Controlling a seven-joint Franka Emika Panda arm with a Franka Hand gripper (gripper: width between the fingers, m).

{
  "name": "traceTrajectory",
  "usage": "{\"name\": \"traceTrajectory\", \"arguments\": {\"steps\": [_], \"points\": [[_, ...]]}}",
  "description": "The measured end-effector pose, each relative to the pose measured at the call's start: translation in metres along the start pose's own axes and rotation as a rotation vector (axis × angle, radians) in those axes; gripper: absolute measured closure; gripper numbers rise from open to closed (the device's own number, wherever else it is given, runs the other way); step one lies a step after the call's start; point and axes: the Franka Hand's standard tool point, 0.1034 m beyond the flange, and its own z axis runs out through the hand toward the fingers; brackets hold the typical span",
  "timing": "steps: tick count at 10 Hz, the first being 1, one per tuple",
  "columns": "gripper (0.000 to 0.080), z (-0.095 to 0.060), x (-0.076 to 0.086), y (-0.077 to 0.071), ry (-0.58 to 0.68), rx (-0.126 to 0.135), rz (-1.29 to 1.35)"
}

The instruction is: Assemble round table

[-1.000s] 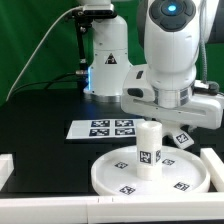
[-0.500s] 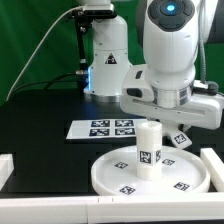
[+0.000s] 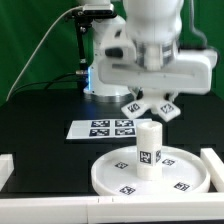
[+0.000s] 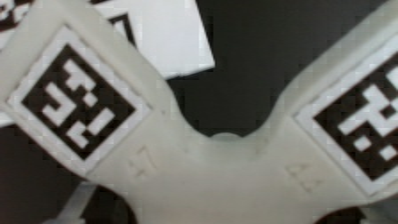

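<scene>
The large white round disc (image 3: 178,181) lies flat at the front of the black table. The short cylinder leg (image 3: 149,150) stands upright on its centre, tag facing front. My gripper (image 3: 150,97) is shut on the cross-shaped base (image 3: 134,105) and holds it in the air just above the leg, apart from its top. Two tagged arms of the base show under the hand. In the wrist view the base (image 4: 196,150) fills the picture, with a tag on each of two arms. My fingers are hidden by it.
The marker board (image 3: 102,128) lies flat behind the disc, toward the exterior view's left. The robot's white pedestal (image 3: 105,70) stands at the back. White rails (image 3: 6,166) border the table's front corners. A green curtain hangs behind.
My arm has risen and shifted toward the exterior view's left. The cross-shaped base went with it, from low behind the disc's right side to just above the leg.
</scene>
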Motion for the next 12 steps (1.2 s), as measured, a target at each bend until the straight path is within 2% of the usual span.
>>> {"name": "traceTrajectory", "arguments": {"steps": [1,2,3,5,6,7,8,9,10,12], "points": [[0.0351,-0.019,0.000,-0.004,0.044,0.005,-0.005],[0.0351,-0.029,-0.001,-0.013,0.107,0.012,0.025],[0.0351,-0.016,-0.007,-0.017,0.131,0.012,0.051],[0.0351,-0.018,0.002,-0.024,0.285,0.049,0.038],[0.0351,-0.017,0.005,-0.026,0.361,0.053,0.017],[0.0351,-0.022,0.016,-0.022,0.418,0.031,-0.016],[0.0351,-0.037,0.023,-0.023,0.452,0.024,-0.034],[0.0351,-0.055,0.037,-0.024,0.527,0.003,-0.079],[0.0351,-0.059,0.045,-0.020,0.574,-0.028,-0.119],[0.0351,-0.061,0.054,-0.011,0.574,-0.052,-0.149]]}}
